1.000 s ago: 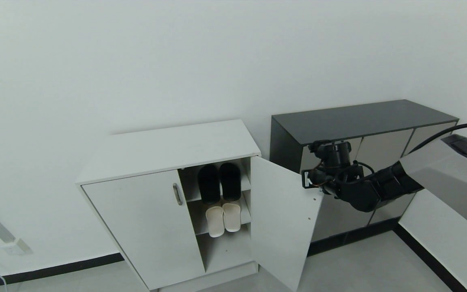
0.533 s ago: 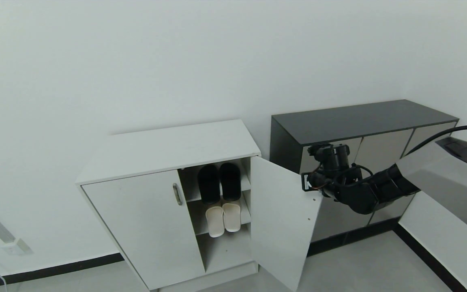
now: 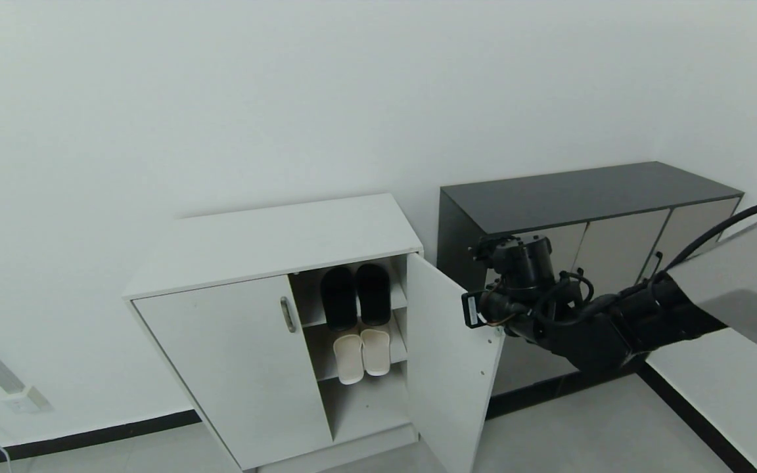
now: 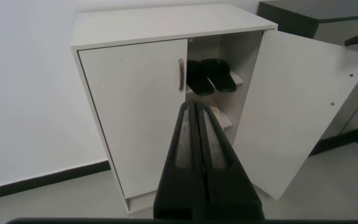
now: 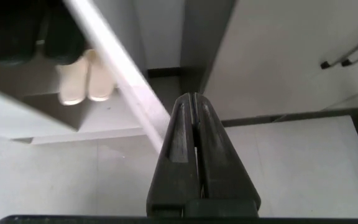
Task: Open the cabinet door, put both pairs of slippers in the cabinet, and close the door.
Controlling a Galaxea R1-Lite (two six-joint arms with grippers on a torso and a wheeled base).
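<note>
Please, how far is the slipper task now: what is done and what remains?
Done: the cabinet door is open, and the black slippers and white slippers lie on shelves inside the cabinet. In hand: the shut right gripper is at that door's free edge. Left: closing the door.

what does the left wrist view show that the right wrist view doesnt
Left wrist view: the cabinet's closed left door with its handle, the cabinet top, and the full face of the open right door.
Right wrist view: that open door's edge seen close up, the floor, and the grey cabinet with its bar handles.
Both: the black slippers above the white slippers, and each arm's own shut gripper, the left gripper and the right gripper.
</note>
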